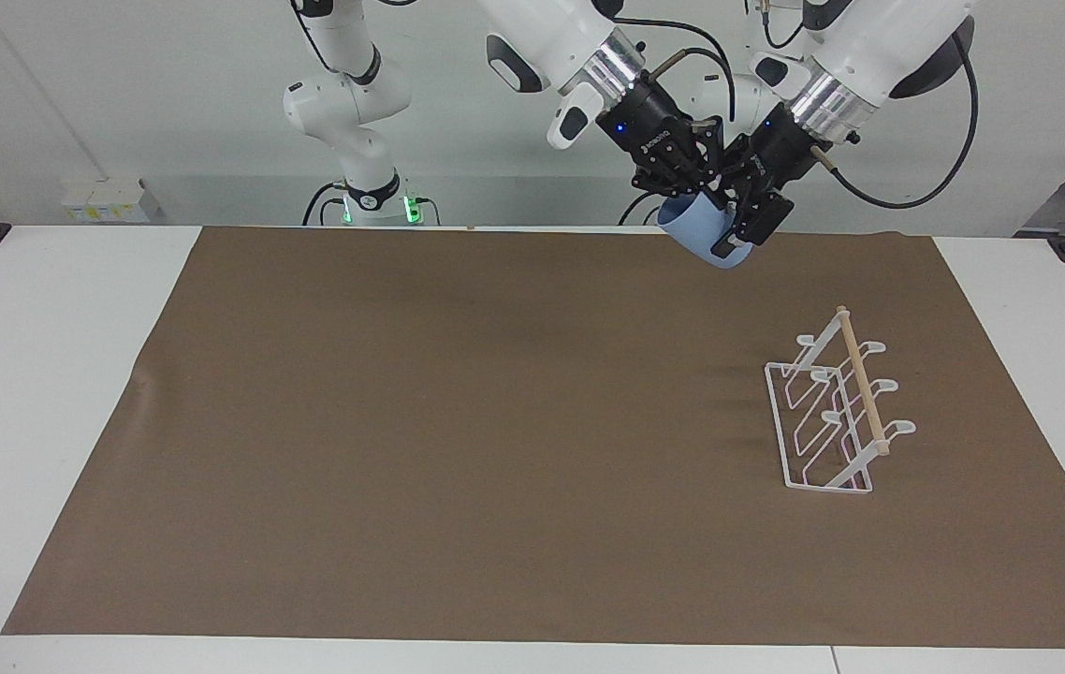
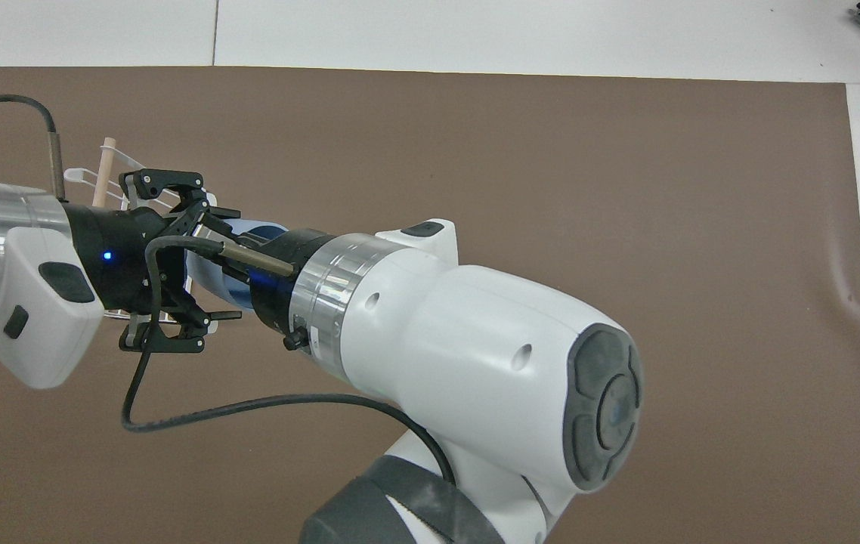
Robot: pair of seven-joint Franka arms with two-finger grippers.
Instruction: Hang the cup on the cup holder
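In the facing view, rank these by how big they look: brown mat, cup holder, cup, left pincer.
1. Brown mat, by far the largest.
2. Cup holder.
3. Cup and left pincer: they look about alike and overlap up in the air, so I won't rank them.

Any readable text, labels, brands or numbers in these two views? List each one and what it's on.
No text here can be read.
right claw: white lettering on its black body, too small to read.
wall box: yellow stickers, too blurred to read.
cup: no markings visible.
cup holder: no markings visible.
brown mat: no markings visible.
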